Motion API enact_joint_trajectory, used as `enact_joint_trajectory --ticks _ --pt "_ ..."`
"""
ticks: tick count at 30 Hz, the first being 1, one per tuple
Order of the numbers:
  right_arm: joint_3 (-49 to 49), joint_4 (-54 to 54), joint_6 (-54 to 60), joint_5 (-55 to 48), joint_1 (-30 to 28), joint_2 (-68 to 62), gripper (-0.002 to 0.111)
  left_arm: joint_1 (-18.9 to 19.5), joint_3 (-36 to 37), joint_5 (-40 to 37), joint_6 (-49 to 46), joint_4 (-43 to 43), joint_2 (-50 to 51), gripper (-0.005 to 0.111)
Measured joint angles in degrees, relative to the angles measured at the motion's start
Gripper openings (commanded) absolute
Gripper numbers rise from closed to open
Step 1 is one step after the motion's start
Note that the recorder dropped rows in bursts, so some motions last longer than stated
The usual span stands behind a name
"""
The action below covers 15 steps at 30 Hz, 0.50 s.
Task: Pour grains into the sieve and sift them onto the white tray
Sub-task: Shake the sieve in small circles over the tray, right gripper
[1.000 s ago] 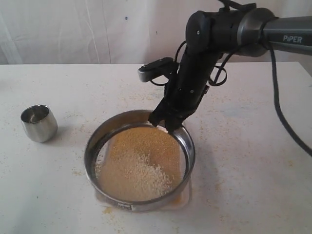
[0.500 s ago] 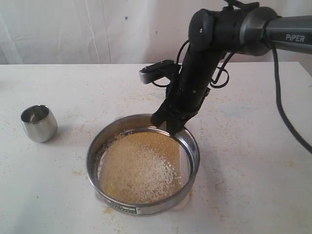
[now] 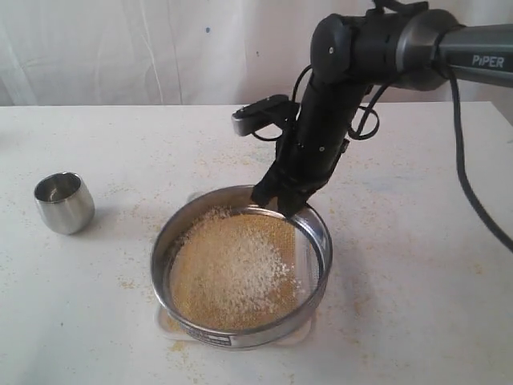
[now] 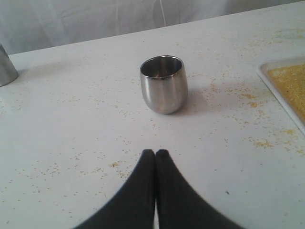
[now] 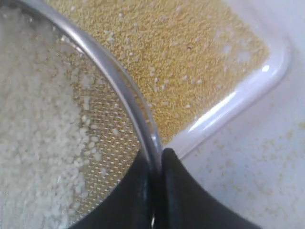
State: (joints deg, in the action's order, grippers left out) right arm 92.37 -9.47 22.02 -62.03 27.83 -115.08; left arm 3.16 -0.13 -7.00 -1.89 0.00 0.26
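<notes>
The sieve (image 3: 318, 241), a wide steel ring with a mesh bottom, sits over the white tray (image 3: 166, 324), which shows only at its corners. Grains (image 3: 236, 269) cover the mesh, yellow-orange with a pale patch in the middle. My right gripper (image 3: 280, 205) is shut on the sieve's far rim. In the right wrist view the gripper (image 5: 155, 160) pinches the rim (image 5: 109, 71); pale grains (image 5: 33, 119) lie inside, and fine yellow granules (image 5: 190, 52) lie on the tray (image 5: 238, 102). My left gripper (image 4: 155, 153) is shut and empty over the table.
A small steel cup (image 3: 64, 202) stands on the table to the left, just ahead of the left gripper (image 4: 163, 85). A tray corner (image 4: 269, 71) and another steel object (image 4: 5, 69) show at the edges of that view. Yellowish specks lie strewn over the table.
The right gripper has carried the sieve slightly to the right over the tray. The pale grains have shifted from the near side of the mesh towards the middle and far side.
</notes>
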Motion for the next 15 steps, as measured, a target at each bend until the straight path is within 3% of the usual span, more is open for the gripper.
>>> enact_joint_trajectory --ticks 2,6,10,13,15 --pt "0.0 2.96 -11.43 1.6 0.56 -0.12 0.0 0.0 0.0 0.0 0.0 0.0 0.0 0.0" --pt "0.0 -6.35 5.62 -0.42 -0.69 -0.13 0.0 0.0 0.0 0.0 0.0 0.0 0.0 0.0" --pt "0.0 -0.11 -8.97 2.12 0.73 -0.03 0.0 0.0 0.0 0.0 0.0 0.0 0.0 0.0" --pt "0.0 -5.01 4.43 0.63 -0.3 -0.03 0.0 0.0 0.0 0.0 0.0 0.0 0.0 0.0" --pt "0.0 -1.08 -4.44 0.47 0.52 0.07 0.0 0.0 0.0 0.0 0.0 0.0 0.0 0.0"
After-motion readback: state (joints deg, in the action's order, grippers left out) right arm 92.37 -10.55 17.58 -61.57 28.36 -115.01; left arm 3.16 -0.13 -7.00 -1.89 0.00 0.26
